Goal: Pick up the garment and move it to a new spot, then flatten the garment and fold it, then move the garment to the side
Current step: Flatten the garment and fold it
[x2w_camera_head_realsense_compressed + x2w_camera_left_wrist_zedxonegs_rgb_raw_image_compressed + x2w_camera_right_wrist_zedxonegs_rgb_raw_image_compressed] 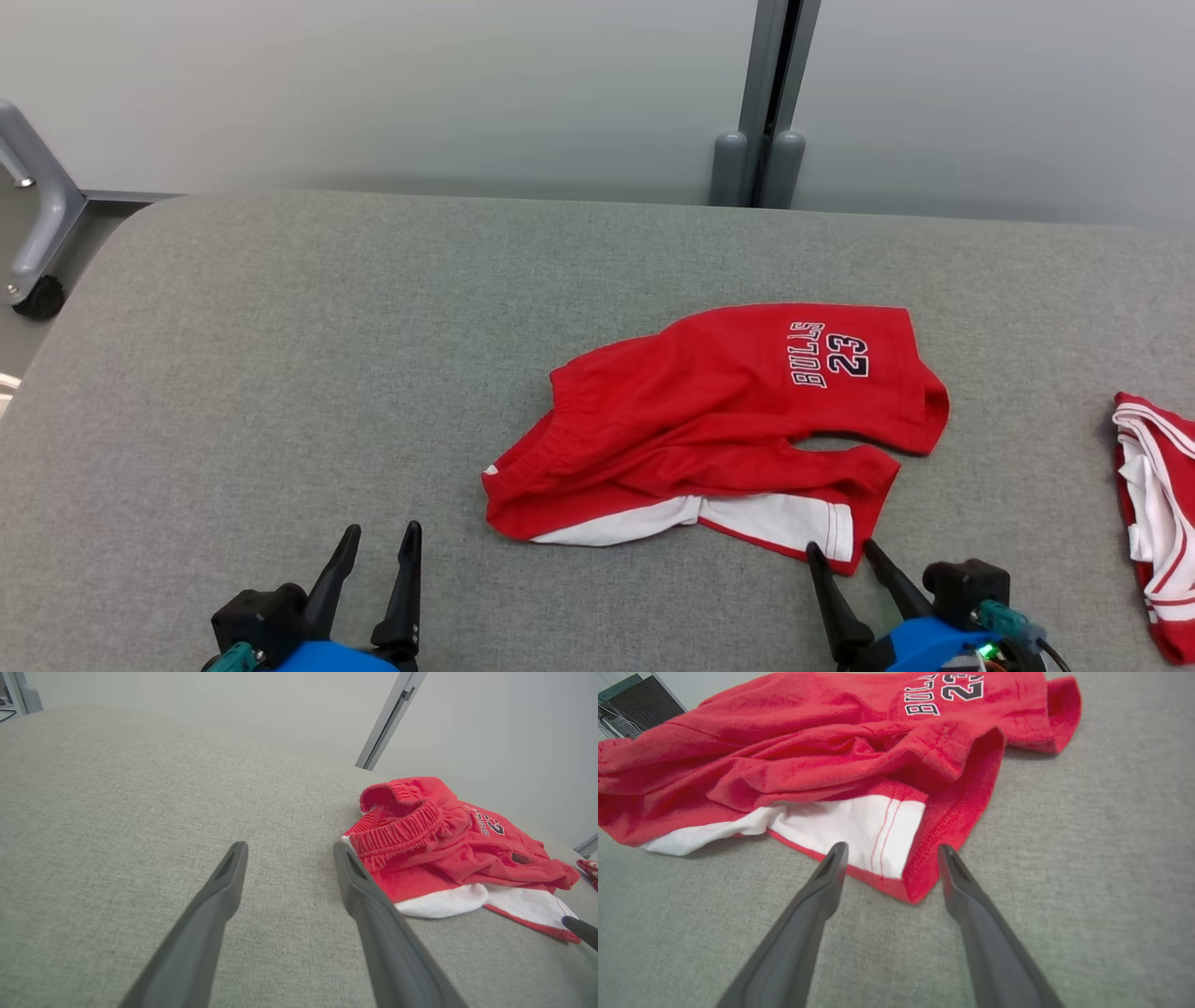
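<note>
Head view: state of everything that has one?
red shorts, crumpled on the table, not flattened or folded, white lining showing.
left gripper, jaws open, empty, clear of the shorts.
right gripper, jaws open, hem corner of the shorts between them, not clamped.
second garment, bunched at the table's right edge.

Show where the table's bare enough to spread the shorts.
Widest: left half of the table, from the shorts to the left edge, beyond the left gripper. Also the strip behind the shorts. Crowded right: narrow gap to another garment, right gripper at the hem.
</note>
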`<state>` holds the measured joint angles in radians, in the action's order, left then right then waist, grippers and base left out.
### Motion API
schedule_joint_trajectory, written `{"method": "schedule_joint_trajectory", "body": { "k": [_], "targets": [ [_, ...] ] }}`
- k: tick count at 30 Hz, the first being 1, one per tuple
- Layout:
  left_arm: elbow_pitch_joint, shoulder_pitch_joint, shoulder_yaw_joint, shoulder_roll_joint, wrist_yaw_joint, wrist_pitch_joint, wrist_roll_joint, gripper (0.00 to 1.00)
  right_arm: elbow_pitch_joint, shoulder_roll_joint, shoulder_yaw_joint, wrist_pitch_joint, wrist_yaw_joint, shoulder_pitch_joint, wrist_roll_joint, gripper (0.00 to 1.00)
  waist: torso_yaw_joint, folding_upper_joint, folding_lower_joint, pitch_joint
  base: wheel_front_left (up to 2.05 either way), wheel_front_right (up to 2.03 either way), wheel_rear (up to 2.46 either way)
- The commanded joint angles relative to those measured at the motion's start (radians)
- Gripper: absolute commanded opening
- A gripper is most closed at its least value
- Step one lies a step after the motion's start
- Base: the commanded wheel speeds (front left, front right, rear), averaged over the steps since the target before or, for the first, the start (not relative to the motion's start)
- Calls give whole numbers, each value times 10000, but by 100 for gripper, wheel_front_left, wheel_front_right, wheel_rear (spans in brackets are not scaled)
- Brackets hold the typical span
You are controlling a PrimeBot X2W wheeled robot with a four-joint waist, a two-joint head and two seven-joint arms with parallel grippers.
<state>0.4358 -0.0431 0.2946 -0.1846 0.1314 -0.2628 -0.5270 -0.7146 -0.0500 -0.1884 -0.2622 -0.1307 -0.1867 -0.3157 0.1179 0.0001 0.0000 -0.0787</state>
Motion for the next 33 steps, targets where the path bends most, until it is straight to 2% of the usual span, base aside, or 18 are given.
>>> {"method": "schedule_joint_trajectory", "body": {
  "k": [1, 10, 11, 12, 13, 18, 29, 30, 31, 32, 33],
  "targets": [
    [-50, 1, -35, -71, -17, -22, -18, 100, 78, -18, 132, -34, -1, 196, 90, 100, 22, -1, 0, -43, 0, 0, 0],
    [-120, -123, 32, -154, -15, -22, -93, 100, 392, -21, 169, -35, -1, 133, -191, 100, 46, -1, 0, -195, 0, 0, 0],
    [-127, -140, 44, -161, -15, -22, -106, 100, 388, -26, 135, -35, -1, 87, -175, 80, 47, -1, 0, -215, 0, 0, 0],
    [-138, -150, 60, -169, -17, -22, -123, 100, 346, -26, 47, -35, -1, 47, -235, 31, 49, -1, 0, -230, 0, 0, 0],
    [-149, -151, 73, -185, -15, -22, -149, 100, 305, -23, -10, -35, -1, -13, -267, 0, 47, -1, 0, -243, 0, 0, 0],
    [-190, -154, 104, -210, -15, -22, -229, 100, 220, -34, 124, -35, -1, -185, -175, 0, -51, -1, 0, -244, 0, 0, 0],
    [-557, 150, 669, -206, -15, -22, -495, 100, 977, -29, 2690, -35, -1, 909, 1965, 0, -685, -1, 0, 226, 0, 0, 0],
    [-624, 150, 787, -230, -15, -22, -503, 100, 1066, -32, 2870, -37, -1, 951, 2042, 8, -732, -1, 0, 235, 0, 0, 0],
    [-720, 141, 961, -249, -15, -22, -557, 100, 1081, -31, 2965, -35, -1, 997, 2077, 66, -768, -1, 0, 249, 0, 0, 0],
    [-821, 143, 1148, -276, -15, -22, -622, 100, 1178, -26, 3057, -37, -1, 1013, 2065, 100, -805, -1, 0, 259, 0, 0, 0],
    [-966, 136, 1402, -355, -15, -22, -708, 100, 1333, -28, 3086, -37, -1, 1012, 1999, 100, -846, -1, 0, 266, 0, 0, 0]
  ]
}}
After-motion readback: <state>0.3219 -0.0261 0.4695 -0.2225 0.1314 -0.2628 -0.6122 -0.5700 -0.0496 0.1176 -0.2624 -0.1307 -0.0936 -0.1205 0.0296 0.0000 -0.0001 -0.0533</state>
